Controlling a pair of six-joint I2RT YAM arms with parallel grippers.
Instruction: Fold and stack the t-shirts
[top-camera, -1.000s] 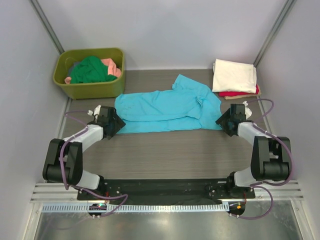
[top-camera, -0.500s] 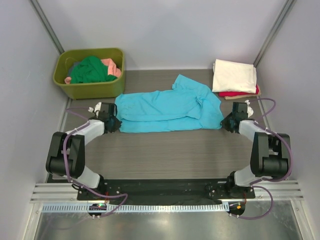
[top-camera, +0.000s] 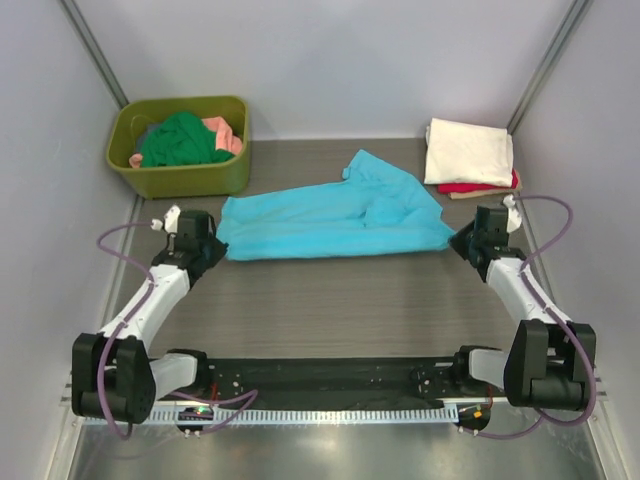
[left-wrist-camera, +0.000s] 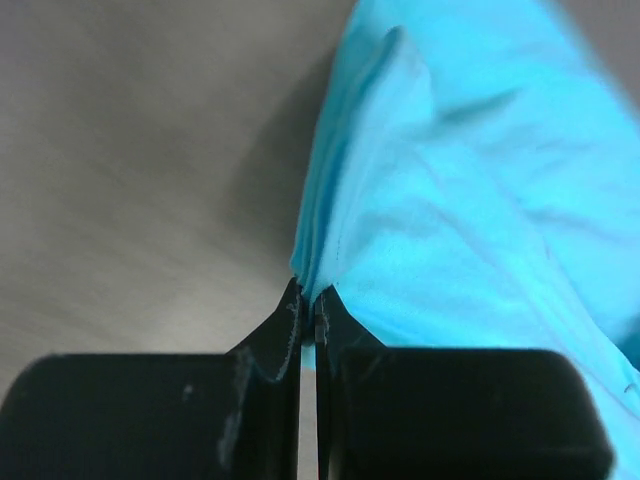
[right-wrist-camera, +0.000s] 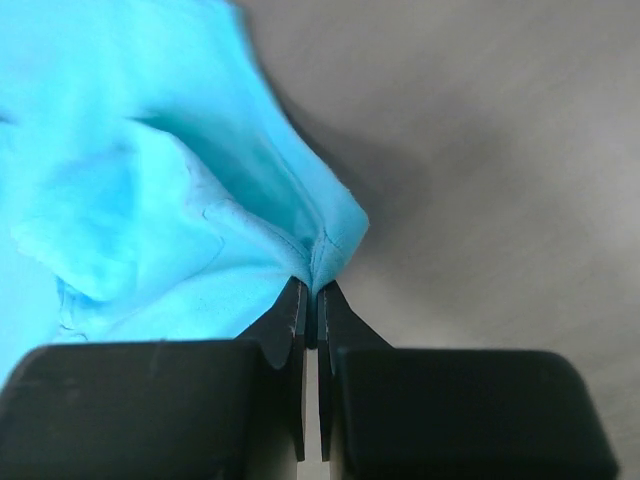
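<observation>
1. We see the turquoise t-shirt (top-camera: 330, 220) lying lengthwise across the far half of the table (top-camera: 330, 310). It is creased and plain-coloured, with one sleeve pointing toward the back wall.
2. The left gripper (left-wrist-camera: 308, 300) is clamped on the shirt's left end. In the left wrist view its fingers are pressed together, with a thin fold of turquoise cloth pinched at the tips.
3. The right gripper (right-wrist-camera: 312, 295) is clamped on the shirt's right corner. Its fingers meet on a stitched hem, and the cloth casts a shadow on the grey wood-grain surface beside it.
4. From above, the two grippers sit at opposite ends of the shirt, which stretches between them.
5. The olive-green tub (top-camera: 180, 182) stands in the back left corner. It holds a crumpled dark green shirt (top-camera: 180, 140) and a salmon-pink shirt (top-camera: 228, 135).
6. At the back right, a folded cream-white shirt (top-camera: 468, 150) lies on a red shirt (top-camera: 480, 187), of which only an edge shows.
</observation>
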